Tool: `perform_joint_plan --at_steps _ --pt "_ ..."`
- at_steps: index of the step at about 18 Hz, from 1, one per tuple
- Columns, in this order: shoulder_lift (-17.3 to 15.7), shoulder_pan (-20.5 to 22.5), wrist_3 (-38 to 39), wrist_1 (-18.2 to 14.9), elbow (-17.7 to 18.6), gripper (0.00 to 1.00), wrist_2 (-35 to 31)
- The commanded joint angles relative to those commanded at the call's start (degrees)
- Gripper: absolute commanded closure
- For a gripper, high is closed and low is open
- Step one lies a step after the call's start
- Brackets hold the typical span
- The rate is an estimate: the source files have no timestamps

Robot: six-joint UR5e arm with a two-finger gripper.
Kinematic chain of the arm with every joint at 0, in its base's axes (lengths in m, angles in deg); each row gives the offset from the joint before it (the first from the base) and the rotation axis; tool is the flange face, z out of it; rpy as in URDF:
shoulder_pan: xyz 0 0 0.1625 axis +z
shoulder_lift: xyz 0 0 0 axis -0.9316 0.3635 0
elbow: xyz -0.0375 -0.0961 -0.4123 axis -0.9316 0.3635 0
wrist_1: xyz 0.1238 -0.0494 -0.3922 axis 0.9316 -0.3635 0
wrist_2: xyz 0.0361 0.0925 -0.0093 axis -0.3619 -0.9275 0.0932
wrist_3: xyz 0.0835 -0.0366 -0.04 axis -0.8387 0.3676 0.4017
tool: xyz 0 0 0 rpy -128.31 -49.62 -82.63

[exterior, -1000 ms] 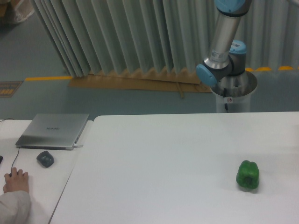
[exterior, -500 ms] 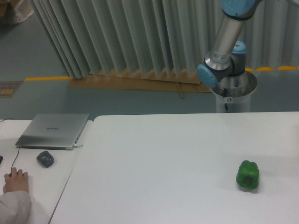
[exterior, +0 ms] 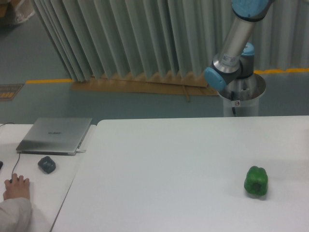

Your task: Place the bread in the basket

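We can't spot bread or basket anywhere in view. Arm (exterior: 235,43) rises past the top edge — jaws out of frame, so we can't tell their state. On white tabletop (exterior: 169,169): 1 green pepper (exterior: 256,181), right side. Left: closed laptop (exterior: 55,135), a person's hand (exterior: 15,187).

No legible text, brand, no. or sign in the camera view. Laptop (exterior: 54,135) lid carries a small centred mark, too blurred to read. Robot pedestal (exterior: 243,99) has a small red/white sticker, chars. not resolvable. Floor tape (exterior: 50,80) is plain yellow, no lettering. Jaws out of view, so no jaw-relative ref. possible.
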Motion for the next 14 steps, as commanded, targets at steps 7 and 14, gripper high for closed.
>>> perform_joint_plan --at_steps 7,14 --pt "-0.3 -0.4 3.2 0.9 -0.4 0.00 1.2" --pt "-2.0 -3.2 7.9 0.4 1.6 0.00 3.2"
